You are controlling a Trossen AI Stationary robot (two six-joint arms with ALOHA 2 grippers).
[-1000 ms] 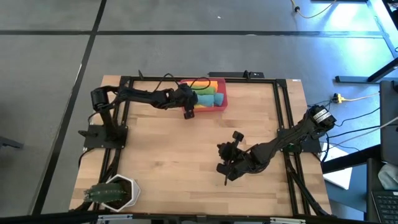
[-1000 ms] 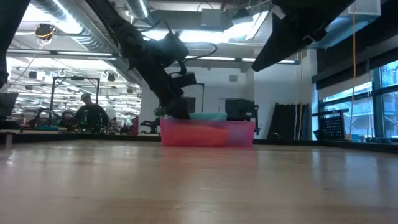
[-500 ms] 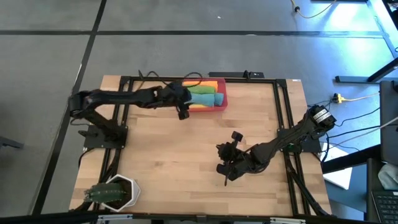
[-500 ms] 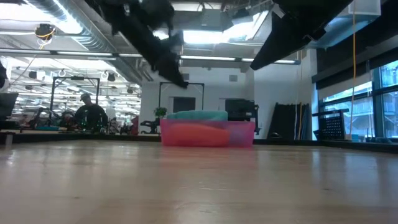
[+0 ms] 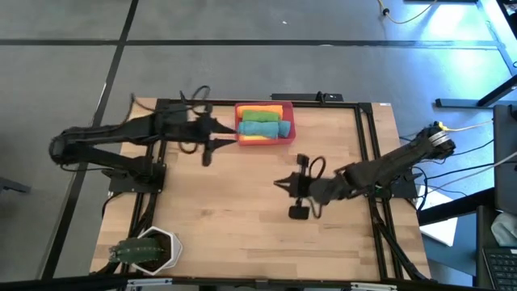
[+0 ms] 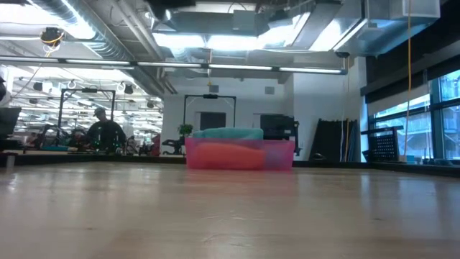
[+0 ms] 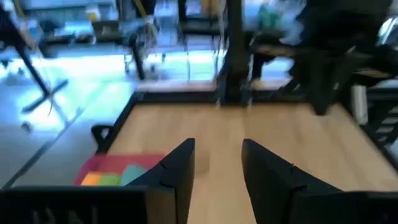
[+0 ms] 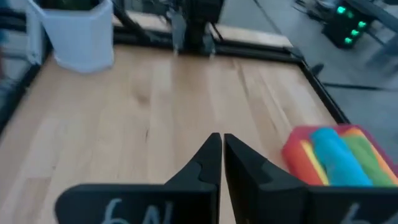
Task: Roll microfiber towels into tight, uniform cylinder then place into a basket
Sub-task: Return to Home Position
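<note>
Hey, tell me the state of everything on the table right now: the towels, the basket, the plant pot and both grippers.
Microfiber towels: rolled, lying side by side in the basket.
Basket: upright, filled with rolls, at the far edge of the table.
Left gripper: open, empty, beside the basket.
Right gripper: shut, empty, over the middle of the table.
White plant pot: upright at a near corner.

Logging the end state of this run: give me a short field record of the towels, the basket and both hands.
basket: far edge of table, centre
towels: rolled, inside basket; yellow, green, teal and orange show
towels outside basket: none seen
left hand: open, empty, beside basket, not touching
right hand: shut, empty, over mid-table
plant pot: left corner, away from basket
</note>
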